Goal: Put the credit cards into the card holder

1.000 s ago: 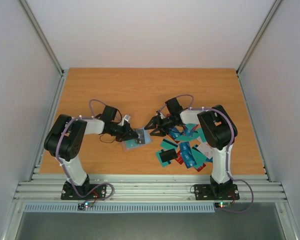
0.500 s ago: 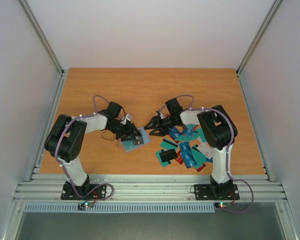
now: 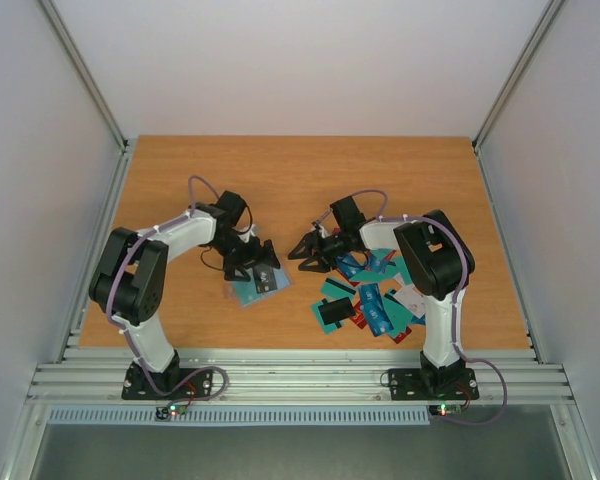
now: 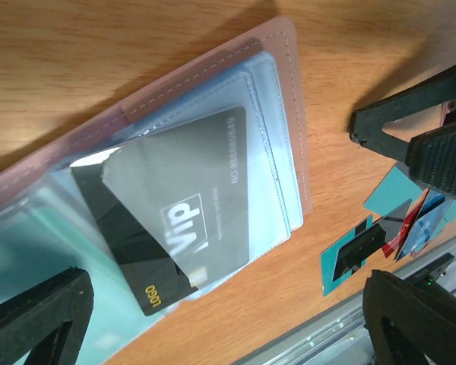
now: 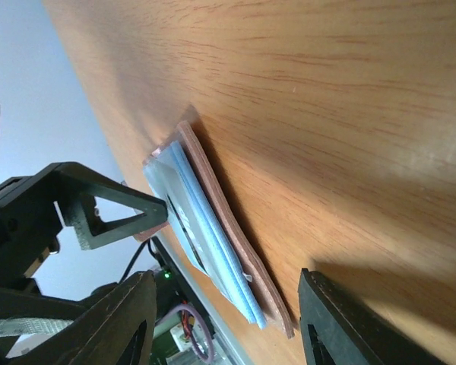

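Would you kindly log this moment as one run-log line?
left hand: open over card holder | black card: lying on holder | right hand: open, empty | credit cards: loose pile

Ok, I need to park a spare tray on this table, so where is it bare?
Bare: the far half of the table, and the strip left of the left arm. Crowded: the near right, with the credit cards piled up, and the middle, around the card holder under the left claw.
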You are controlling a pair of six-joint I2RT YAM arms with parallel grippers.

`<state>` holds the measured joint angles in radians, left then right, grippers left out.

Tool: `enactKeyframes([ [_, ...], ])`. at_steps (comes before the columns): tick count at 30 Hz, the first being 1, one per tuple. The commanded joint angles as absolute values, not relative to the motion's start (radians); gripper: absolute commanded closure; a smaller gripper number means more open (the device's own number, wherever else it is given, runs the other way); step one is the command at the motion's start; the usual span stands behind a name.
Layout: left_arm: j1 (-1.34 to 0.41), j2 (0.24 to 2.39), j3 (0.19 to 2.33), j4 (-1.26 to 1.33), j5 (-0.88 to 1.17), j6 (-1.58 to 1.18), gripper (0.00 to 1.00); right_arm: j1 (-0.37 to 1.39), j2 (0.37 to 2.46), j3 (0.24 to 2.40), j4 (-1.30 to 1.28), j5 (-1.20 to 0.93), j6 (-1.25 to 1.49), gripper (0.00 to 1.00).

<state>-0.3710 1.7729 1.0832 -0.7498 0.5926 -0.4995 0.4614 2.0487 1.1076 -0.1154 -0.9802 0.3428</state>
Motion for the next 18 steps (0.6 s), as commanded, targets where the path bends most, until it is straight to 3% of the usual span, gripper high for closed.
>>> enactKeyframes([
  [1, -0.383, 1.776, 1.148, -0.887, 0.529, -0.463, 0.02, 0.48, 2.059, 1.127, -0.165, -0.916, 0.298, 0.47],
  [5, -0.393, 1.776, 1.162, -0.909, 0.531, -0.459, 0.06, 0.506, 2.053, 1.173, -0.274, -0.875, 0.211, 0.48],
  [18, -0.435, 1.798, 1.11, -0.871, 0.493, -0.465, 0.35, 0.576, 2.034, 1.229, -0.521, -0.716, -0.03, 0.57],
])
